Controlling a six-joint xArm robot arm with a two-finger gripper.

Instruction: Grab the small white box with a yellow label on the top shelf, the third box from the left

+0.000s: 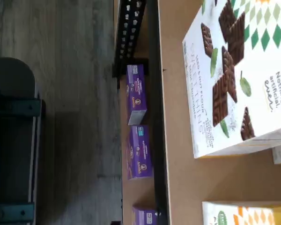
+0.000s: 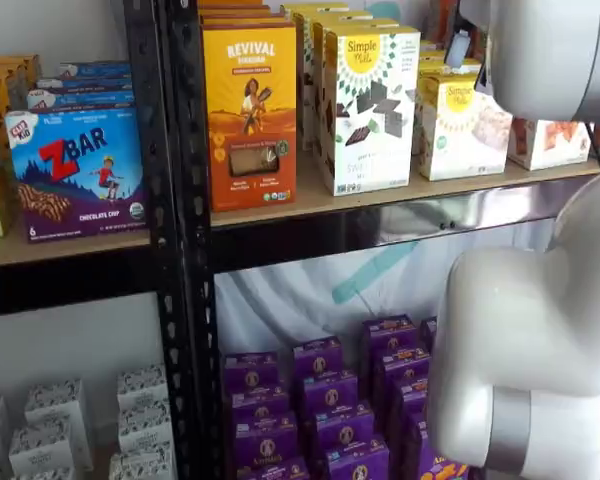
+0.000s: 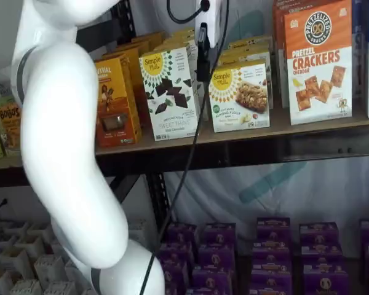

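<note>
The small white box (image 3: 240,95) with a yellow round logo stands on the top shelf (image 3: 234,134), right of a taller white carton with brown shapes (image 3: 169,92). It also shows in a shelf view (image 2: 460,125), and its edge shows in the wrist view (image 1: 243,213) beside the taller carton (image 1: 234,79). My gripper (image 3: 203,61) hangs from above in front of the gap between these two cartons. Only a black finger shows side-on, so I cannot tell if it is open. It holds nothing that I can see.
An orange Revival carton (image 2: 248,110) stands left of the tall carton, and an orange crackers carton (image 3: 317,61) stands to the right. Purple boxes (image 3: 270,252) fill the lower shelf. My white arm (image 3: 67,153) and a cable (image 3: 190,141) hang before the shelves. A black upright (image 2: 180,200) divides the bays.
</note>
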